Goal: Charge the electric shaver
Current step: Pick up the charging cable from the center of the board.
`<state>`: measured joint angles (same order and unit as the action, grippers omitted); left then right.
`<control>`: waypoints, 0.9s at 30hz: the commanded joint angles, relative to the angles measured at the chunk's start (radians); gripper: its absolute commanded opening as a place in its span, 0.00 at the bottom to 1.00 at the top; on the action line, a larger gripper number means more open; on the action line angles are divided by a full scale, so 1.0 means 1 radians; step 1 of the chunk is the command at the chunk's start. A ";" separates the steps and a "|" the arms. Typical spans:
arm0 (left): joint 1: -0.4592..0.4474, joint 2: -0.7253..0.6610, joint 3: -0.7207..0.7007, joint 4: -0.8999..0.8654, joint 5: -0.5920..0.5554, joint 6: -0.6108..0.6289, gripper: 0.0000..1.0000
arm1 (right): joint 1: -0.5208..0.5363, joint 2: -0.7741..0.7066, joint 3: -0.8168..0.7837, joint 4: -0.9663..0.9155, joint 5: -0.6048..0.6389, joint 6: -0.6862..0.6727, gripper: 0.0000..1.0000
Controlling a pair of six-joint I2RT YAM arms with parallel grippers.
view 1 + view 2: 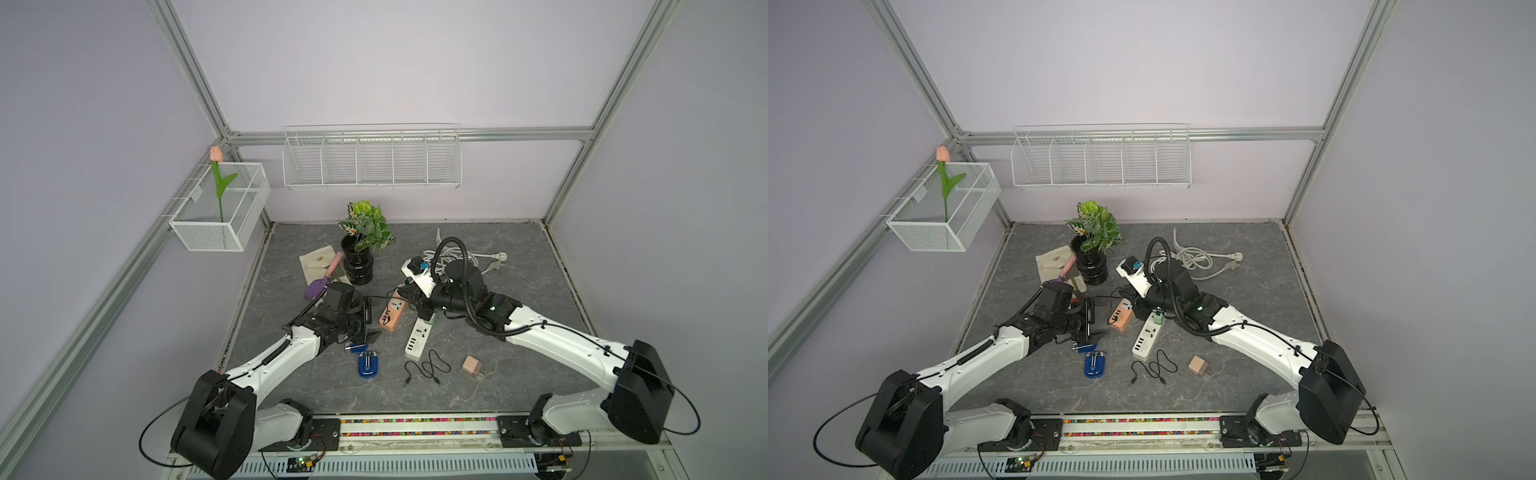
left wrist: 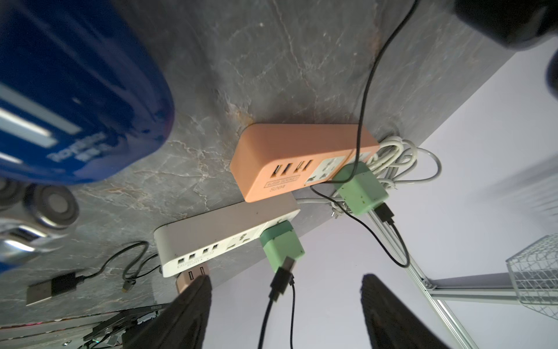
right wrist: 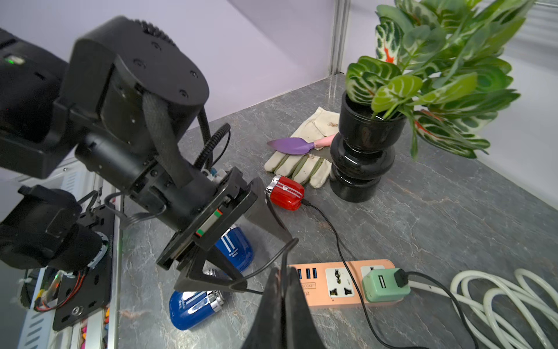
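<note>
In both top views a blue shaver (image 1: 368, 365) lies flat on the tabletop (image 1: 519, 353) at lower centre of the frame, well left of a pink plug adapter (image 1: 472, 365). Just above it a second blue shaver (image 1: 358, 347) sits beneath the left arm's fingers (image 2: 193, 305), which stand wide apart, holding nothing. Beside the orange power strip (image 3: 341, 282), the right arm's fingers (image 3: 283, 290) are pressed together, pinching a thin black cable (image 3: 273, 258). Farther back, by the glove (image 3: 302, 169), a red shaver (image 3: 287, 193) has a cable plugged in

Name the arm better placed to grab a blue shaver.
Left. The left gripper is open and close beside a blue shaver; the right gripper is shut, farther off by the orange power strip.
</note>
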<state>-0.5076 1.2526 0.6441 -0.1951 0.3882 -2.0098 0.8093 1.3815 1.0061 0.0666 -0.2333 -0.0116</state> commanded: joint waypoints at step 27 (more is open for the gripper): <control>-0.047 0.155 0.063 0.313 0.066 -0.317 0.28 | -0.122 -0.078 -0.135 0.243 -0.109 0.282 0.07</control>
<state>-0.5510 1.4010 0.6788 0.0734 0.4351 -2.0178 0.7010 1.3365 0.9024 0.2562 -0.3199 0.2337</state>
